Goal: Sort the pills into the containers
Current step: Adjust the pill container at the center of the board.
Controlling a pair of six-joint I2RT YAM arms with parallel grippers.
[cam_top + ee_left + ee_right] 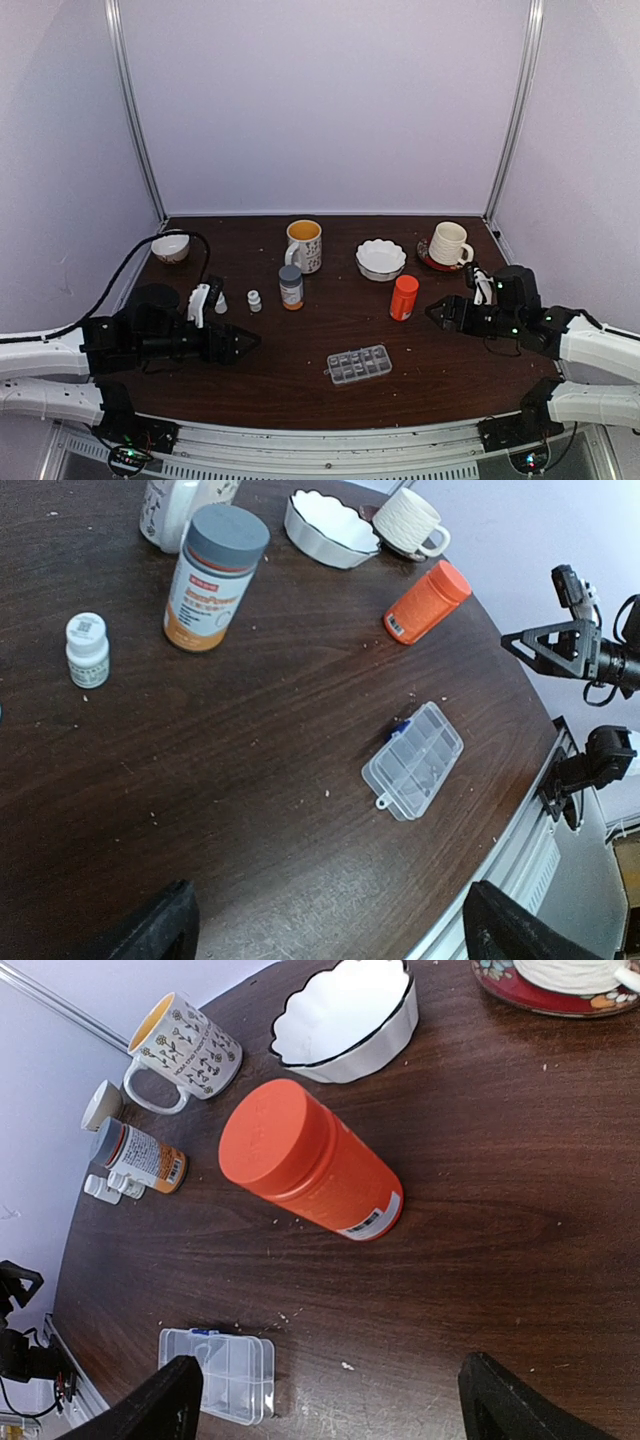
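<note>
Right end effector (pixel 431 312) low, jaws spread, facing orange bottle (pixel 404 297)

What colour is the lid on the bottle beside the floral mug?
Grey; the lid shows best in the left wrist view.

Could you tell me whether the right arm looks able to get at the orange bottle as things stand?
Probably yes: the right hand is open and points at the orange bottle, which stands upright with only bare table between them.
</note>
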